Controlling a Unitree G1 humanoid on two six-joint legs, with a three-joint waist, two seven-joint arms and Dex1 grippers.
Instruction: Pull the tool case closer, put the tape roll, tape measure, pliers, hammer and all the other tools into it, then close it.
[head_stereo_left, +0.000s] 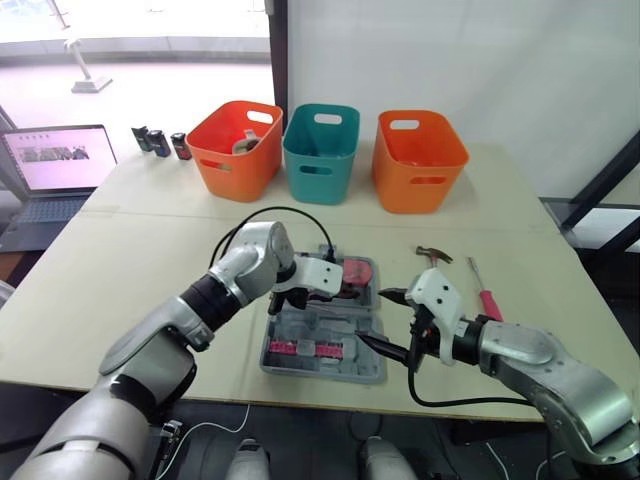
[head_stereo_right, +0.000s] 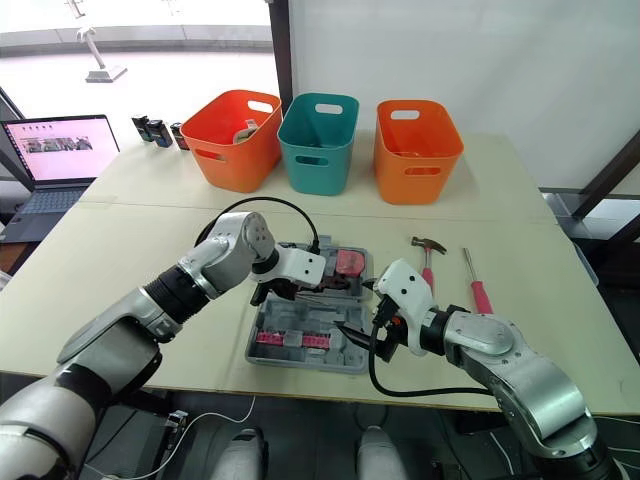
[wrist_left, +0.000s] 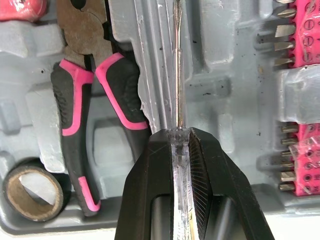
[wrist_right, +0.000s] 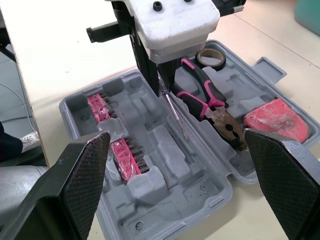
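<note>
The grey tool case (head_stereo_left: 372, 366) lies open near the table's front edge. In it are pink-handled pliers (wrist_left: 82, 85), a tape roll (wrist_left: 32, 192), a red tape measure (wrist_right: 277, 120) and pink bit sets (wrist_right: 125, 157). My left gripper (wrist_left: 180, 132) is shut on a clear-handled screwdriver (wrist_left: 178, 75), whose shaft points right along the hinge in the middle of the case. My right gripper (head_stereo_left: 388, 322) is open at the case's right edge, holding nothing. A hammer (head_stereo_left: 432, 258) and a red-handled screwdriver (head_stereo_left: 487, 295) lie on the table right of the case.
At the back of the table stand an orange basket (head_stereo_left: 237, 148), a teal basket (head_stereo_left: 320, 150) and another orange basket (head_stereo_left: 420, 158). A laptop (head_stereo_left: 55, 160) and small black items (head_stereo_left: 160, 142) are at the far left.
</note>
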